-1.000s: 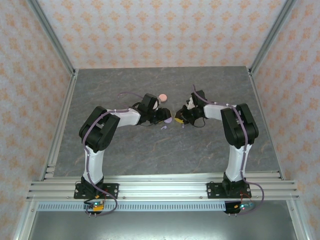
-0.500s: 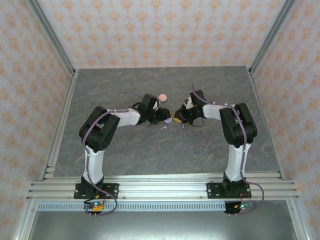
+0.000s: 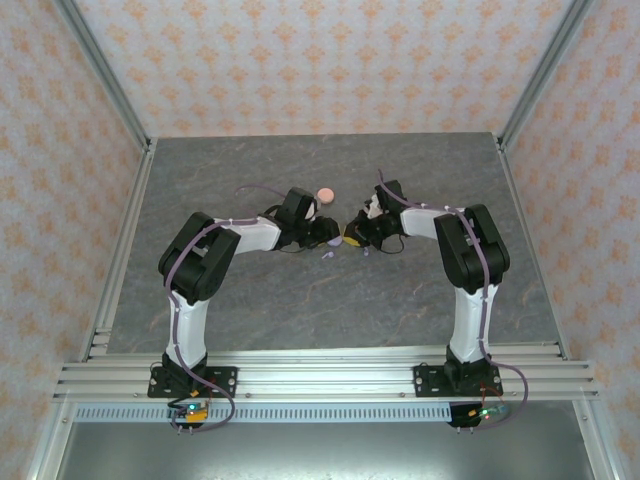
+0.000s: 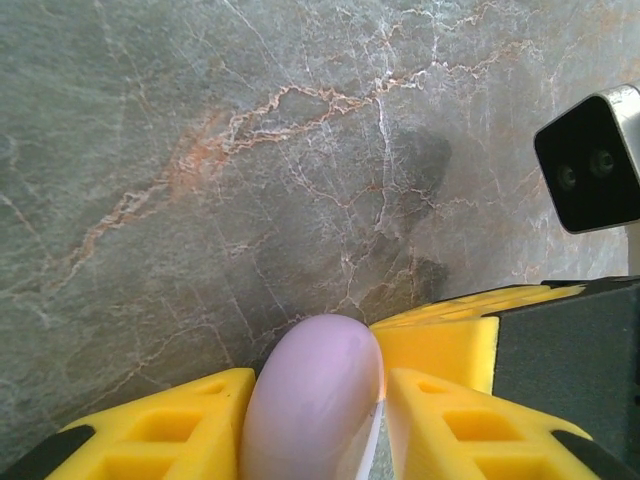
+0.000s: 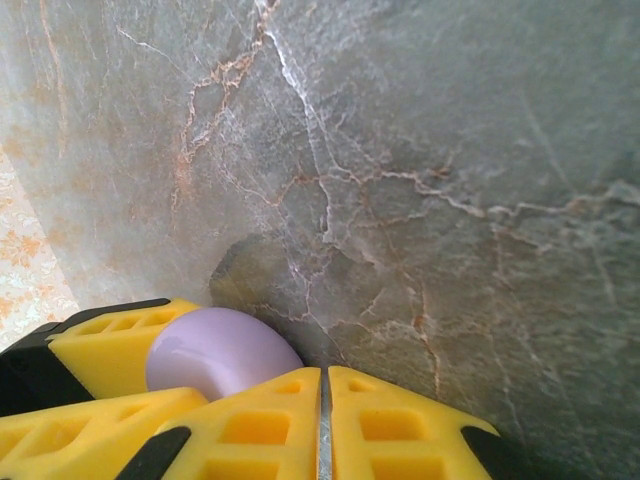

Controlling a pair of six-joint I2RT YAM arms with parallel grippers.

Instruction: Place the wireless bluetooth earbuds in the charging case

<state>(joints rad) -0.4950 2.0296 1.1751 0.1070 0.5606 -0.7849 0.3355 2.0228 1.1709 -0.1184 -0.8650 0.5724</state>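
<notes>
The left pincer (image 4: 318, 382) is clamped on the lilac case (image 4: 312, 410), whose rounded body bulges up between its yellow fingers (image 4: 165, 420). Right against it, the right pincer (image 5: 324, 378) has its two yellow fingers pressed together with only a hairline slit between them. Whether anything sits in that slit cannot be told. From the right wrist the lilac case (image 5: 215, 350) lies just left of those closed tips. From above, both pincers meet tip to tip near the middle of the grey marbled surface (image 3: 300, 300). A tiny lilac earbud (image 3: 325, 256) lies on it just nearer than the left pincer (image 3: 334, 236), apart from the case. A salmon-pink case (image 3: 324, 193) rests beyond the left arm's wrist.
</notes>
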